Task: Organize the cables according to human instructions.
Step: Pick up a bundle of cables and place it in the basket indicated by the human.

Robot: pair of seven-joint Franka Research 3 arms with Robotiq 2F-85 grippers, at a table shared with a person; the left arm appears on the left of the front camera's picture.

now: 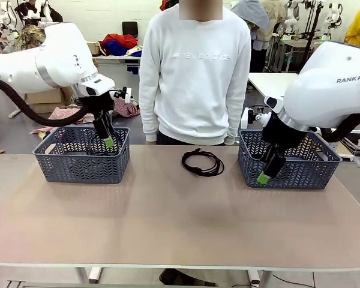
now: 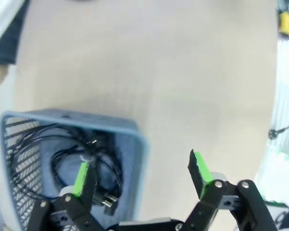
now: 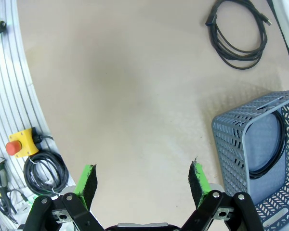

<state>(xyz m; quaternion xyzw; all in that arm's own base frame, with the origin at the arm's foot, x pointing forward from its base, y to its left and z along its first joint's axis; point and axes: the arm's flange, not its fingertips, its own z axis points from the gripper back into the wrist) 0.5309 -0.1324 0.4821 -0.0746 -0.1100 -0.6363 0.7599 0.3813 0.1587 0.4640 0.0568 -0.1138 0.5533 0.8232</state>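
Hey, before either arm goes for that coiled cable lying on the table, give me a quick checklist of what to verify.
1. Open, empty left hand: ok.
2. Open, empty right hand: ok.
3. Coiled loose cable lying clear on the table, between the baskets: ok.
4. Room in left basket beside its cables: ok.
5. Room in right basket: ok.
6. Which basket the person wants: cannot tell.
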